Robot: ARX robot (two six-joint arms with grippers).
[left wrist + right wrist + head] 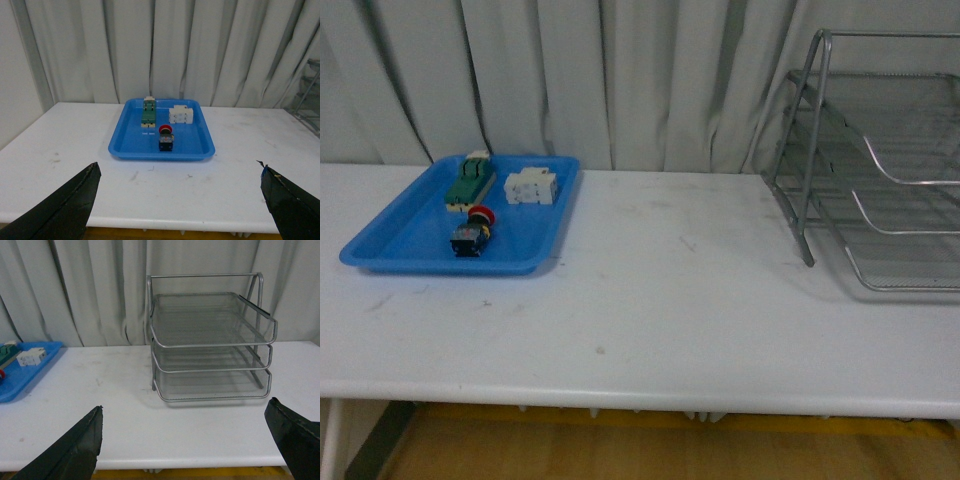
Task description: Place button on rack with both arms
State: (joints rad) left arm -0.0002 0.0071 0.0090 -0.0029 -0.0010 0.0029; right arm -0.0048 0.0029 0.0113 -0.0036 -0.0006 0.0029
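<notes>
Pale pleated curtains (620,80) hang behind one white table (650,300). On its right side stands the single rack (807,200). The front view cuts the rack off at the edge, whereas the right wrist view shows it whole, with three mesh tiers, all bare. On the table's left side lies one blue tray (400,235), seen complete in the left wrist view (only its corner shows in the right wrist view). The tray holds three items: one green block (470,182), one white block (530,187) beside it, and the button (473,232) nearer the front rim, apart from both. Neither arm appears in the front view. The wrist views show the left gripper (178,167) and the right gripper (186,405), each with two dark fingers spread wide and holding nothing.
</notes>
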